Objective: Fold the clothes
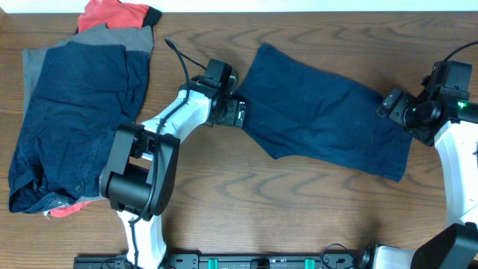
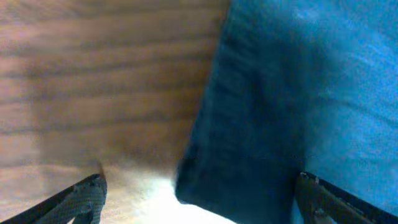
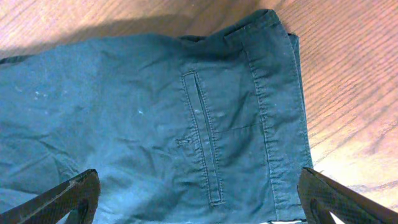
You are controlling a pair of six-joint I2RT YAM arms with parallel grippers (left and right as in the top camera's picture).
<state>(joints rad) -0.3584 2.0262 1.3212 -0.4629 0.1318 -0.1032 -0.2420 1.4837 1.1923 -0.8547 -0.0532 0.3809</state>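
A pair of dark navy shorts (image 1: pixel 321 112) lies folded lengthwise, slanting across the middle of the wooden table. My left gripper (image 1: pixel 237 113) is open at the shorts' left end; in the left wrist view its fingers straddle the cloth's edge (image 2: pixel 249 155). My right gripper (image 1: pixel 390 104) is open over the right end; the right wrist view shows the waistband and a welt pocket (image 3: pixel 202 143) between its fingers. Another navy piece (image 1: pixel 75 119) lies at the left on a grey piece (image 1: pixel 112 36) and a red-orange piece (image 1: pixel 112 13).
The pile of garments takes up the far left of the table (image 1: pixel 299 217). A bit of red-orange cloth (image 1: pixel 69 209) pokes out under the pile's near edge. Both arm bases stand along the front edge.
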